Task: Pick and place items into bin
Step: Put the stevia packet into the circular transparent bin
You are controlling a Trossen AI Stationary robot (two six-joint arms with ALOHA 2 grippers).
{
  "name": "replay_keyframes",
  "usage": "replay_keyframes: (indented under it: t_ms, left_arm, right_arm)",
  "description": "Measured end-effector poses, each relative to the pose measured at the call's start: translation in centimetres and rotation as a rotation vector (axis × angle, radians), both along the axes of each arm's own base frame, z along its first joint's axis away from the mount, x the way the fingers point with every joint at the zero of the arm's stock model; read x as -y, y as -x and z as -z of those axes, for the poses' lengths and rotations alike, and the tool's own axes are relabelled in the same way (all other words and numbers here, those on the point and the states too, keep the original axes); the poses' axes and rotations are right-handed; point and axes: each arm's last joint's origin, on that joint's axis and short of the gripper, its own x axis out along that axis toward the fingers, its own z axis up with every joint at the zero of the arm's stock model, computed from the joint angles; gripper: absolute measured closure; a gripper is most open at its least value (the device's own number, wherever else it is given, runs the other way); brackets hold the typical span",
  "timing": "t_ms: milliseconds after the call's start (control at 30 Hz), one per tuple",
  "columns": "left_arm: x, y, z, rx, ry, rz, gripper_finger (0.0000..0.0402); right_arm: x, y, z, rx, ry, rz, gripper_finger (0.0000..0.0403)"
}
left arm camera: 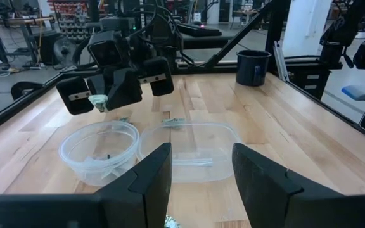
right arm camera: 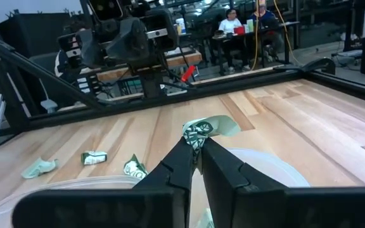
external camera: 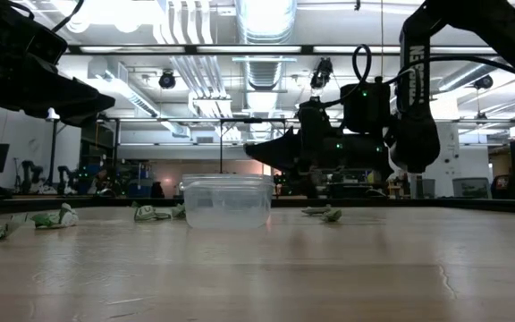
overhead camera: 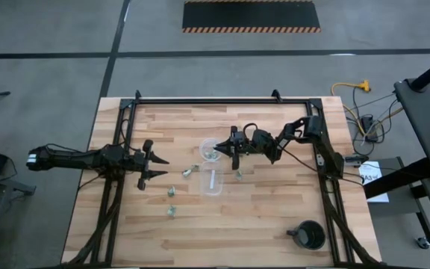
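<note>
With its fingers pinched on a crumpled green-and-whitish bit (right arm camera: pixel 199 133), the right gripper (overhead camera: pixel 225 152) hangs just above the small round clear bin (left arm camera: pixel 99 151), which stands near the table's middle, touching the clear rectangular container (left arm camera: pixel 192 152). That bit is wadded and irregular, sticking out beyond the fingertips, with no clear long axis. Something pale already lies inside the bin, though what or how many I cannot tell. By my judgement the task is partway: one piece is about to be dropped, and several more bits (overhead camera: pixel 171 193) lie scattered on the wood between the containers and the left gripper (overhead camera: pixel 154 167), which waits open, well apart on the left side, pointing towards the containers.
</note>
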Motion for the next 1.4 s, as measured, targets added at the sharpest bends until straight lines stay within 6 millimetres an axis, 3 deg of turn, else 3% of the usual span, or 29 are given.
replay_keyframes:
  t_ms: [467,1067,1400]
  left_arm:
    - [0.0,0.0,0.0,0.000,0.000,0.000,0.0253]
    - [0.0,0.0,0.0,0.000,0.000,0.000,0.0253]
    - [0.0,0.0,0.0,0.000,0.000,0.000,0.0253]
  right_arm:
    - [0.0,0.0,0.0,-0.005,0.000,0.003,0.0370]
    - [0.0,0.0,0.0,-0.004,0.000,0.003,0.0233]
    - [-0.1,0.1,-1.1,-0.097,-0.016,-0.125,0.0213]
